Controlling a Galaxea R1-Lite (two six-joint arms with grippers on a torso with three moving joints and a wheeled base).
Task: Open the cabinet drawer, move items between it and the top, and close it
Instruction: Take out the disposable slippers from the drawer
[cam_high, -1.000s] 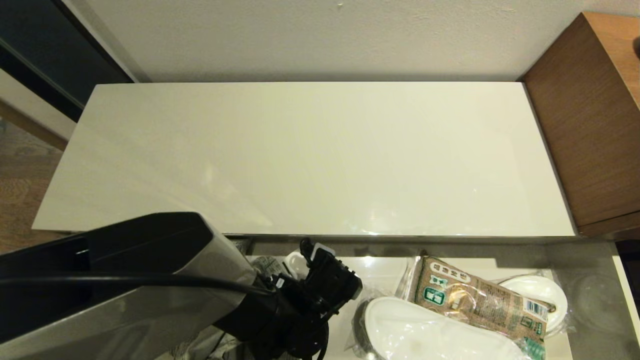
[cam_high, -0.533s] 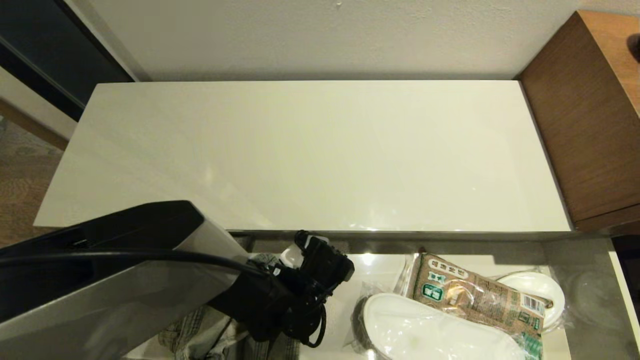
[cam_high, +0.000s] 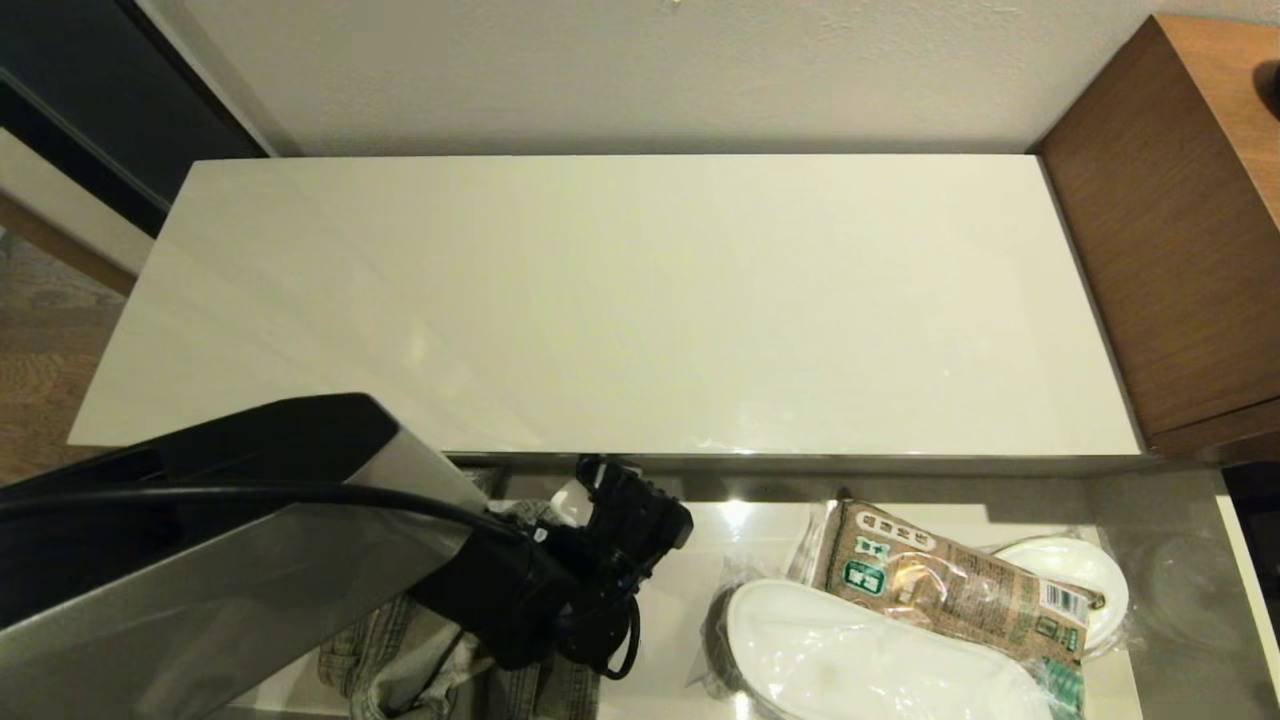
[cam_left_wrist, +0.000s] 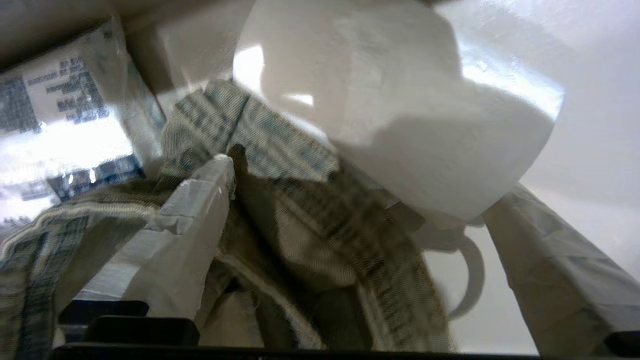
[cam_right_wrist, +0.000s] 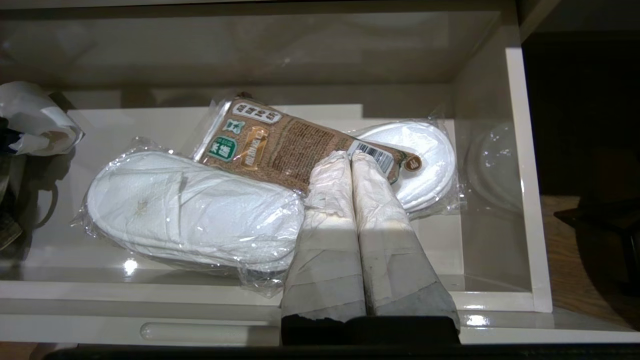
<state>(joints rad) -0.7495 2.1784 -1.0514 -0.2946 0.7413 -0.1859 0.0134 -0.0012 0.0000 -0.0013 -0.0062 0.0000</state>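
The cabinet drawer (cam_high: 1160, 570) stands pulled out below the bare glossy top (cam_high: 620, 300). My left arm reaches into its left part. In the left wrist view my left gripper (cam_left_wrist: 362, 182) is open, its taped fingers (cam_left_wrist: 195, 220) straddling a fold of the grey-green denim garment (cam_left_wrist: 300, 215); one finger touches the cloth. The garment (cam_high: 400, 660) shows under that arm. Wrapped white slippers (cam_high: 860, 660) lie in the drawer's middle, also seen from the right wrist (cam_right_wrist: 190, 210). My right gripper (cam_right_wrist: 350, 157) is shut and empty, in front of the drawer.
A brown printed packet (cam_high: 940, 585) lies across the slippers. A white paper roll (cam_left_wrist: 400, 110) sits just past the left fingers, with a printed plastic packet (cam_left_wrist: 60, 100) beside the garment. A wood-grain desk (cam_high: 1180, 230) borders the top on the right; a wall stands behind.
My left gripper has shifted a little leftward and deeper into the drawer, uncovering more of the denim garment. The view has drifted slightly. The right arm has kept still.
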